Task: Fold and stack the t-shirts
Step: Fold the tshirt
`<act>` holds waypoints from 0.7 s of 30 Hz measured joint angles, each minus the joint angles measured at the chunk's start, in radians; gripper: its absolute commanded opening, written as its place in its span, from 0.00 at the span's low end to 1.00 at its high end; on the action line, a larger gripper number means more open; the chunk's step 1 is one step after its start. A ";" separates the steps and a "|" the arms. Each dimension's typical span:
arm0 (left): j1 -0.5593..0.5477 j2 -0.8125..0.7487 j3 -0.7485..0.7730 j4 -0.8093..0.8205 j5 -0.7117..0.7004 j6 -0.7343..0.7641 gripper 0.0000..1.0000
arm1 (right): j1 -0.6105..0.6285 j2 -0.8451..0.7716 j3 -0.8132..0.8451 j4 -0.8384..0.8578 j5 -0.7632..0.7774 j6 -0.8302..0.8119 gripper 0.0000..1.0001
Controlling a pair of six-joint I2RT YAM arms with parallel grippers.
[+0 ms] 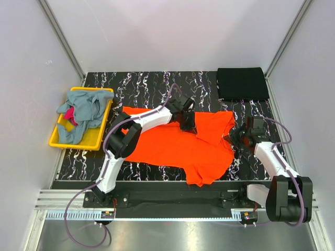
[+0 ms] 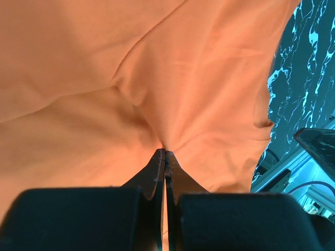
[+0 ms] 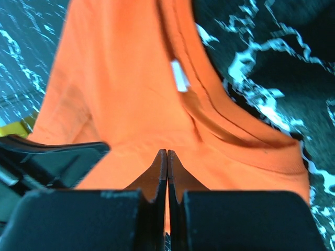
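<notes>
My left gripper (image 2: 165,152) and right gripper (image 3: 166,152) are both clamped on the orange t-shirt (image 1: 172,149). It lies mid-frame on the bench (image 1: 141,86), long axis left-to-right, with its collar end nearest my right.

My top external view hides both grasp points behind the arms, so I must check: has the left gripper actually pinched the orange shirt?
Observer: Yes; the left gripper is shut on the orange t-shirt, cloth puckering at its tips.
Operator: And the right one?
Observer: The right gripper is shut on it too, close beside the collar.
Operator: Any label showing?
Observer: A white tag shows inside the collar.
</notes>
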 measured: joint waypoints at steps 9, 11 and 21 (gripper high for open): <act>0.007 -0.052 -0.001 -0.031 -0.002 0.036 0.00 | 0.001 -0.144 -0.071 -0.013 0.006 0.032 0.00; 0.007 -0.052 -0.001 -0.037 -0.002 0.044 0.00 | 0.002 -0.167 -0.077 -0.010 0.013 0.029 0.03; 0.007 -0.052 -0.001 -0.073 -0.003 0.051 0.00 | 0.058 0.030 -0.101 0.137 0.005 -0.025 0.36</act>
